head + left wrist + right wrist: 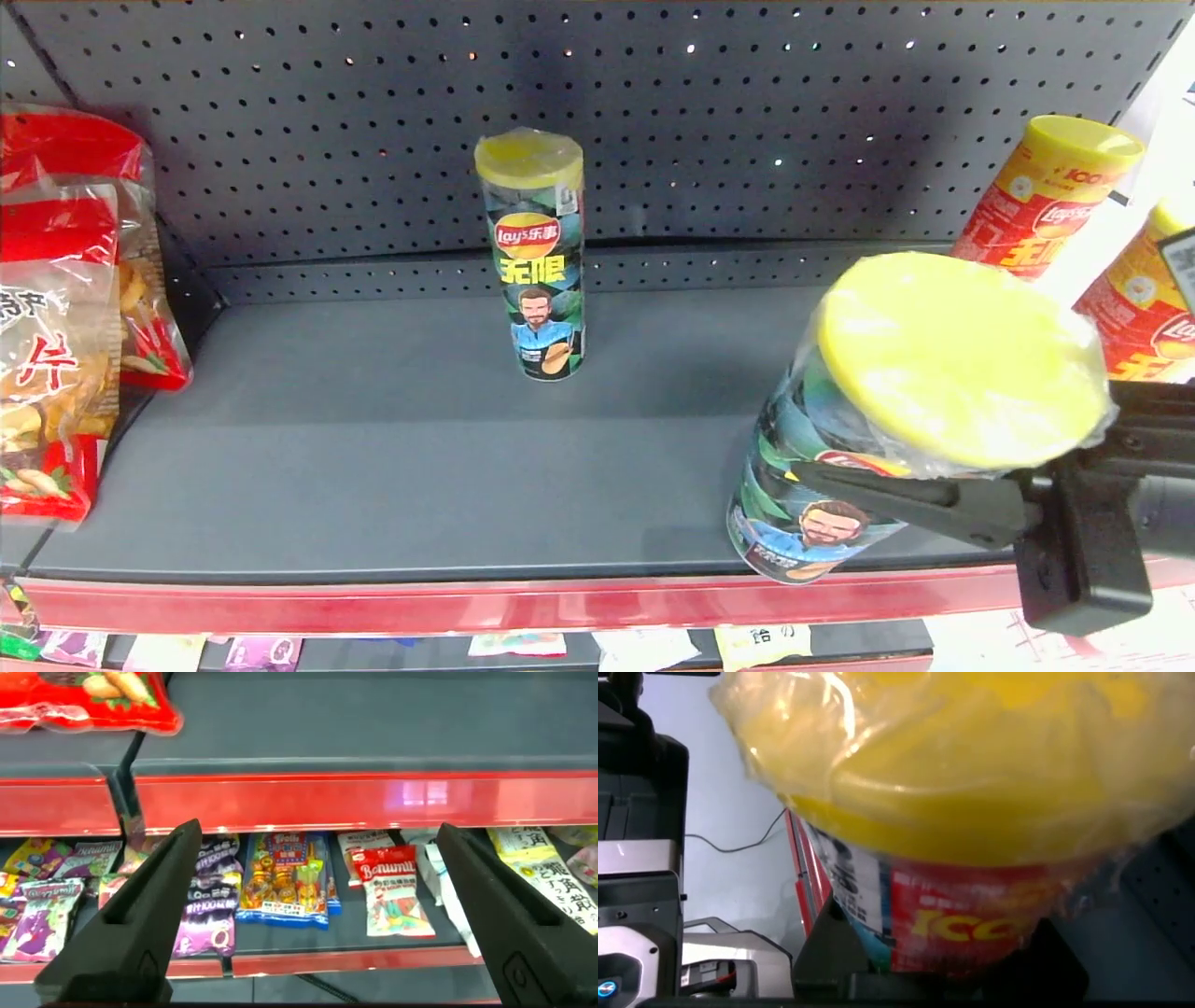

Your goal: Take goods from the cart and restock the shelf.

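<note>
A green chip can (534, 257) with a yellow lid stands upright at the middle back of the grey shelf board (373, 467). My right gripper (868, 467) is shut on a second green chip can (934, 373), which is tilted at the shelf's right front, its base by the red front rail (373, 602). In the right wrist view that can's wrapped yellow lid (971, 756) looms close above the right gripper (948, 966). My left gripper (318, 924) hangs open with nothing between its fingers, in front of and below the red rail (299, 798).
Two red chip cans (1046, 196) (1144, 308) lean at the far right. Bagged snacks (56, 308) fill the shelf's left end. A lower shelf holds several small snack packets (285, 877). The board between the standing can and the held can is bare.
</note>
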{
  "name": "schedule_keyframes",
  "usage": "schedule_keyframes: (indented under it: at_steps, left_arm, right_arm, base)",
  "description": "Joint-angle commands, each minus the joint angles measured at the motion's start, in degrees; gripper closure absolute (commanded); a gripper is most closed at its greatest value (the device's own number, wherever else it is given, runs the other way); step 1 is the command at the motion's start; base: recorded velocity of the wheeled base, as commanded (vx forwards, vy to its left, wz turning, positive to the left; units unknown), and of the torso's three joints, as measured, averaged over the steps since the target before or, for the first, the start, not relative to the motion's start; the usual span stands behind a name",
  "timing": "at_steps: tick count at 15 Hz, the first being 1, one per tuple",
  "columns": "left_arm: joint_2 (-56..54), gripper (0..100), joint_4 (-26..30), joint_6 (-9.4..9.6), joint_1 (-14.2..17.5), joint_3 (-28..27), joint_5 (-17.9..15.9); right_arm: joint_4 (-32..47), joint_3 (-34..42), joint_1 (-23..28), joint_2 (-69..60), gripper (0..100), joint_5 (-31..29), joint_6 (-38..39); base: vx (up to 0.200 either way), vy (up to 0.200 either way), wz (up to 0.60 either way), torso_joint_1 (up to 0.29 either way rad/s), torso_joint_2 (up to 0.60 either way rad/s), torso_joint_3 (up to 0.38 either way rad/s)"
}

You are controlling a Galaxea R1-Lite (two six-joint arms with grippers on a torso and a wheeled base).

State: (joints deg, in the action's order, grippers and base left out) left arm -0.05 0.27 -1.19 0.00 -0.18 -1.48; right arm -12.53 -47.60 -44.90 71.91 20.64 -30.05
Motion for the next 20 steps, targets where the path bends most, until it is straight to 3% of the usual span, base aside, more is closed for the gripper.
schedule_keyframes:
  at_steps: [1,5,20]
  left_arm:
    - [0.05,0,0.0,0.05,0.0,0.01,-0.02]
    - [0.05,0,0.0,0.23,0.0,0.01,-0.02]
    - [0.05,0,0.0,0.23,0.0,0.01,-0.02]
  right_arm:
    - [-0.04,-0.03,-0.01,-0.02,100,0.02,-0.01]
    - [-0.04,0.32,-0.01,-0.11,100,0.02,-0.01]
    - [-0.12,-0.21,0.25,0.07,100,-2.27,0.43]
  base:
    - [0.0,0.2,0.0,-0.002,0.0,0.002]
    - [0.0,0.2,0.0,0.005,0.0,0.0]
    - [0.0,0.0,0.0,0.0,0.0,0.0]
